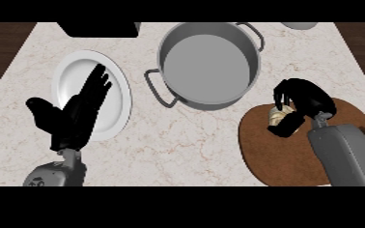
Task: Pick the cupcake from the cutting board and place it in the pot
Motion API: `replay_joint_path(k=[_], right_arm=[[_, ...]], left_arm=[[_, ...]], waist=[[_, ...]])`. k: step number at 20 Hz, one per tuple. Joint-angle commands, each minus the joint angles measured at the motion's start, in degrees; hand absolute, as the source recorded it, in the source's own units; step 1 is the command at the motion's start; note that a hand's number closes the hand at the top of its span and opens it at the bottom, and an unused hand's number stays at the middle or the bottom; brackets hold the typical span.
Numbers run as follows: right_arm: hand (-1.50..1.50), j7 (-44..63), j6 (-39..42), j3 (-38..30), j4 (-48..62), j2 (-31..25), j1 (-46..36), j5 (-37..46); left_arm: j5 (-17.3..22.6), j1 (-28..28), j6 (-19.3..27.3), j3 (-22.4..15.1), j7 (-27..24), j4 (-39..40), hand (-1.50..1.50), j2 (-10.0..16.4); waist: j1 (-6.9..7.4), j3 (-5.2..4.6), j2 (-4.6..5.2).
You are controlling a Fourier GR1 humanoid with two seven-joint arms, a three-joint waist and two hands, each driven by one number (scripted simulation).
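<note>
The cupcake (276, 116), pale tan, sits at the upper left part of the round brown cutting board (285, 159) at the lower right. My right hand (306, 101) is over it with fingers and thumb curled round it, hiding most of it. The grey metal pot (208, 65) with two handles stands at the centre top, nothing inside, up and left of the board. My left hand (75, 113) rests open at the left, fingers straight and pointing up over the plate.
A white plate (114, 106) lies at the left under my left hand's fingers. A black object (100, 28) sits at the counter's back edge, and a pale bowl's rim (299, 25) shows at the top right. The marble counter ends at dark wood on both sides.
</note>
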Motion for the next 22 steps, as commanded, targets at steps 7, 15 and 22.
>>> replay_joint_path(k=[7, 15, 22], right_arm=[[1.50, -1.40, -8.36, -5.04, -9.39, -2.91, -1.76, 2.16], [1.50, 0.50, 1.06, -12.64, -23.70, -5.75, -10.65, -8.09], [1.50, 5.60, 6.39, -14.26, -32.25, -2.32, -19.21, -17.34]], left_arm=[[-1.04, -1.02, 0.07, 0.84, -2.26, 2.88, 0.00, -0.24], [1.24, 1.24, -1.71, 1.64, 1.78, -2.17, 0.00, 1.37], [0.25, 0.63, -0.49, 1.02, 1.34, -1.06, 0.00, -0.17]], waist=[[-1.06, -0.01, -0.24], [-0.71, -0.04, -0.47], [-0.69, -0.06, -0.44]])
